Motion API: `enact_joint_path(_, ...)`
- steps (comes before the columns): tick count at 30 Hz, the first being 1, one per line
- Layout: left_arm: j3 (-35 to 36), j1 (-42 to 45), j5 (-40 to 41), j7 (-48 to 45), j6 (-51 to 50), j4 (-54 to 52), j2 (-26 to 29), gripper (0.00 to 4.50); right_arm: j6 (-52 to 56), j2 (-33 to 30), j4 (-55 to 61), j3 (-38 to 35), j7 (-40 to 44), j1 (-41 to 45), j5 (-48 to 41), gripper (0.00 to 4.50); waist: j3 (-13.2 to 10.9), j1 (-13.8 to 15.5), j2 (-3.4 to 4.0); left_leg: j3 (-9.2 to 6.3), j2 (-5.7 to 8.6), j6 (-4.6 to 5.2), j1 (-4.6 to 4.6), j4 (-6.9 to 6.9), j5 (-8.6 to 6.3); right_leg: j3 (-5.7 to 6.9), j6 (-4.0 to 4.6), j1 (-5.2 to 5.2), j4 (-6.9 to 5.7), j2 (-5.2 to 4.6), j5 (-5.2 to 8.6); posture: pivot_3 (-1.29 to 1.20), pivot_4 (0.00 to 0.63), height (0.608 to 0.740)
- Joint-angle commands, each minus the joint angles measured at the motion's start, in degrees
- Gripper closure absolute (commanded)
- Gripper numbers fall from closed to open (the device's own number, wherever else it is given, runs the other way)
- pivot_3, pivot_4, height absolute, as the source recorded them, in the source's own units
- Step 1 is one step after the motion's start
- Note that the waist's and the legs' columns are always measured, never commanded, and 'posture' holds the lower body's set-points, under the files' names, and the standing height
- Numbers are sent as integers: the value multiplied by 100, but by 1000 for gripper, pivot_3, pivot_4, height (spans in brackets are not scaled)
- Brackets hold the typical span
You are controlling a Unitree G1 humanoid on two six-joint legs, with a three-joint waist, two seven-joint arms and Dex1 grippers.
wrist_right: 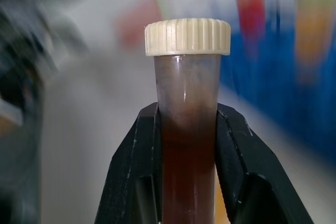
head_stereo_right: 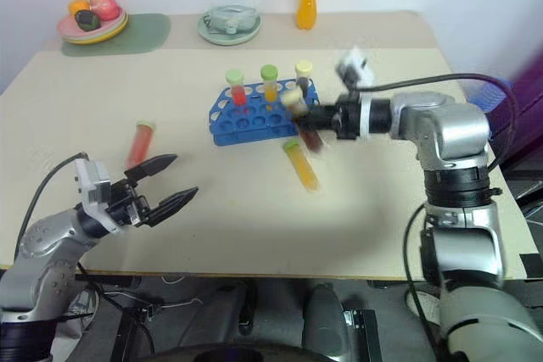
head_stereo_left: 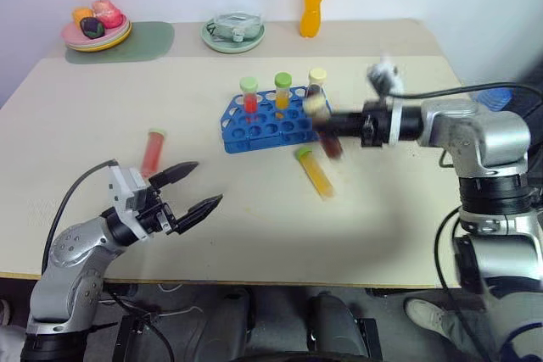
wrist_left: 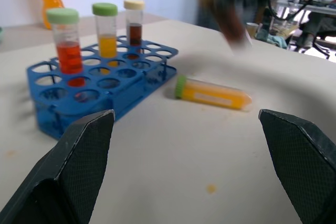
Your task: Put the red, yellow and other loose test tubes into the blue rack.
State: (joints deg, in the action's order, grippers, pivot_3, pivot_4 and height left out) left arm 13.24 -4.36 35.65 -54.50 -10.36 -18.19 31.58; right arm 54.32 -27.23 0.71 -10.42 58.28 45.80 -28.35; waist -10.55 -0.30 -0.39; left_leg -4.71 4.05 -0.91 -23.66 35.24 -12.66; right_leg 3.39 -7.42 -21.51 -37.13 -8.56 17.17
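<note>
The right pincer point(wrist_right: 186, 129) is clamping the brown tube point(wrist_right: 187, 145) by its body, cream cap clear of the jaws. In the head views this tube is hanging just beside the near right corner of the blue rack point(head_stereo_left: 263, 120), long axis roughly upright and slightly tilted; the rack is lying toward the robot's left and slightly beyond the tube. The coming move is judged to turn on lining the tube's foot over a free hole. Three capped tubes are already standing in the rack's far row. The yellow tube point(head_stereo_left: 314, 171) is lying flat on the counter point(head_stereo_left: 382, 226) just in front of the rack, nearer the right arm. The red tube point(head_stereo_left: 153, 150) is lying near the left pincer point(head_stereo_left: 202, 186), which is gaping wide and holding nothing. Blur is hiding the held tube's foot and which hole it is facing
</note>
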Motion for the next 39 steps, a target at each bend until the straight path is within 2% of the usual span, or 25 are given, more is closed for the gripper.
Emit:
enact_joint_path(1, 186, 154, 97, -38, 43, -20, 126, 0, -2172, 980, 37, -373, -1123, -541, 349, 3742, 7, -2, -14, -3, 0, 0, 2, 0, 0, 0, 0, 3, 3, 1, 0, 0, 150, 740)
enact_joint_path(4, 206, 278, 130, -66, 17, 54, 178, 0, -3178, 1555, -420, -359, -1836, -522, 636, 3742, -11, -41, 15, 8, 6, -3, 2, 4, 4, -12, -5, -5, -9, -2, -6, 0, 150, 740)
enact_joint_path(8, 208, 473, 130, -132, 3, 156, 240, 0, -5443, 2240, -1705, -347, -2750, -346, 1223, 3742, -11, -91, 14, 9, 5, -15, 3, -1, 14, -15, -5, -16, -16, 7, -11, 0, 150, 740)
enact_joint_path(11, 211, 562, 120, -128, 3, 216, 235, 0, -6556, 2359, -2569, -256, -3080, -176, 1550, 3742, -11, -106, 14, 8, 0, -35, 5, -3, 25, -16, -1, -18, -21, 22, -13, 0, 150, 740)
enact_joint_path(16, 257, 605, 96, -28, 55, 232, 189, 0, -7642, 2418, -3749, -223, -3190, 39, 1645, 3742, -11, -107, 15, 8, -4, -38, 6, -2, 27, -20, 3, -17, -21, 28, -16, 0, 150, 740)
enact_joint_path(25, 387, 468, 89, 255, 124, 262, 72, 0, -8284, 2479, -4367, -26, -3132, -76, 1640, 3742, -11, -218, 15, 8, -24, -26, 8, -2, 20, -23, 8, -18, -25, 33, -18, 0, 150, 740)
enact_joint_path(39, 492, 435, 84, 370, 173, 367, 53, 0, -8594, 2464, -4979, 171, -3179, -186, 1833, 3742, -11, -224, 16, 21, -83, -48, 10, -9, 31, -37, 44, -34, -24, 94, -39, 0, 150, 740)
